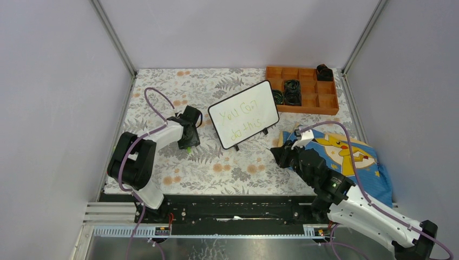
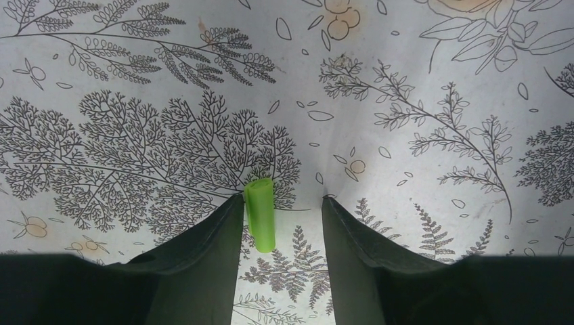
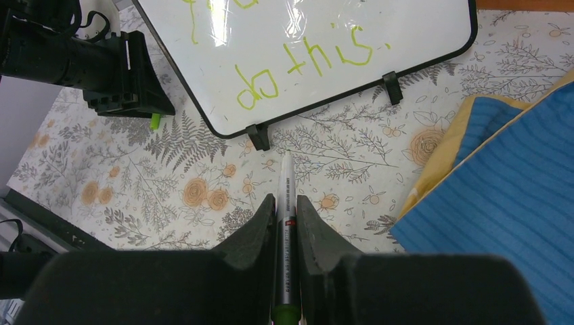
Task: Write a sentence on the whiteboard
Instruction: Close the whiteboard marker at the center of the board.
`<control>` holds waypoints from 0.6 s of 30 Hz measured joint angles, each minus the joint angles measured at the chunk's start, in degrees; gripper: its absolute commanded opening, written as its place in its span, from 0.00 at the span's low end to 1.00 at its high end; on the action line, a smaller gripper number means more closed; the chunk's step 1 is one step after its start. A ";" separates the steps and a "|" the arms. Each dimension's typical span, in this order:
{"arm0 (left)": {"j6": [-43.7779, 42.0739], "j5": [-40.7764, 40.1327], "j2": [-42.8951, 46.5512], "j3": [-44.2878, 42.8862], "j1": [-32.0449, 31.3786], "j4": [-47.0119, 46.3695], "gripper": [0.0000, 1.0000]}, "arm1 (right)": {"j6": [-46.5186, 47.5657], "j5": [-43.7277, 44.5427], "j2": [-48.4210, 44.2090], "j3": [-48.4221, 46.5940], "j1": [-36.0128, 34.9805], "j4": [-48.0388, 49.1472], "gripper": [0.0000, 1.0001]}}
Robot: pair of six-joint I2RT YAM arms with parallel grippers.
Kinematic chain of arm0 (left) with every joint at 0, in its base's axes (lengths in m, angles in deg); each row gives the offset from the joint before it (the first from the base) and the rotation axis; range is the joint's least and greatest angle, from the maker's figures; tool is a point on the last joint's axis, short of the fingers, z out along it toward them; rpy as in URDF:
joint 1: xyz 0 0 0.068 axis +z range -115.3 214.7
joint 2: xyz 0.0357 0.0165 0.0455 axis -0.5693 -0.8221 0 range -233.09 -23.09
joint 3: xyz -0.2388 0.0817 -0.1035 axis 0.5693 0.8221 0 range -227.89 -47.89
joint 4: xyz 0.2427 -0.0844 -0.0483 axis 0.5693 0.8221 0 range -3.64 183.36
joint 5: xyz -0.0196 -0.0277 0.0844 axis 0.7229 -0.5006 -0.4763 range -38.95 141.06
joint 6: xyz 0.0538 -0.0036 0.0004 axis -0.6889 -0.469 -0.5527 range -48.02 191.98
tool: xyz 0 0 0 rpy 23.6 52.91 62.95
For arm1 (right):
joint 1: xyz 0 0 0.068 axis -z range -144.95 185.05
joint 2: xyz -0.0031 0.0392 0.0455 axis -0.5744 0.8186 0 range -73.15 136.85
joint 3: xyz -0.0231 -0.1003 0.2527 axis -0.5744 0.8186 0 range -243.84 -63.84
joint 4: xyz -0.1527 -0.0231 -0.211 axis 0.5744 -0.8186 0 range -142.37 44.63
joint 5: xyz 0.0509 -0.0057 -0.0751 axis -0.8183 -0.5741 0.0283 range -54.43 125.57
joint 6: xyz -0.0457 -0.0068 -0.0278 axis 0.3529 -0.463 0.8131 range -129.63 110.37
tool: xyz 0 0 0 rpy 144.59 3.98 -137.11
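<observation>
Whiteboard (image 1: 243,114) sits mid-table on the floral mat (image 1: 216,168), turned askew, its far right corner near the orange tray (image 1: 328,103). The sentence (image 1: 244,115) is on it in green, two lines: "You Can" over "do this."

Right gripper (image 3: 286,198) is pressed together on a pen (image 3: 287,176). I see the tip pointing at the board's near edge, just short of a black foot (image 3: 257,137) and apart from it. A blue cloth (image 3: 501,203) lies to that gripper's right (Pikachu print).

Left gripper (image 2: 283,203) hangs low over the mat, left of the board, fingers spread. A small green cap (image 2: 260,215) lies between them, close against one finger's inner face. I can't tell whether they touch.
</observation>
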 measured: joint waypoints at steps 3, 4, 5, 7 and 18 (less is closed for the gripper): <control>0.20 0.17 0.00 0.00 -0.02 -0.17 0.48 | 0.00 0.04 -0.42 0.00 0.00 -0.31 0.00; 0.22 0.17 0.00 0.02 -0.04 -0.22 0.48 | 0.00 0.07 -0.63 0.00 0.00 -0.44 0.00; 0.22 0.17 0.00 0.02 -0.09 -0.28 0.47 | 0.00 0.15 -0.76 0.00 0.00 -0.57 0.00; 0.24 0.15 0.00 0.04 -0.11 -0.33 0.47 | 0.00 0.50 -1.11 -0.02 0.00 -1.11 0.00; 0.50 0.02 0.09 0.28 -0.09 -0.59 0.39 | -0.04 1.40 -3.04 -0.13 0.00 -2.58 0.00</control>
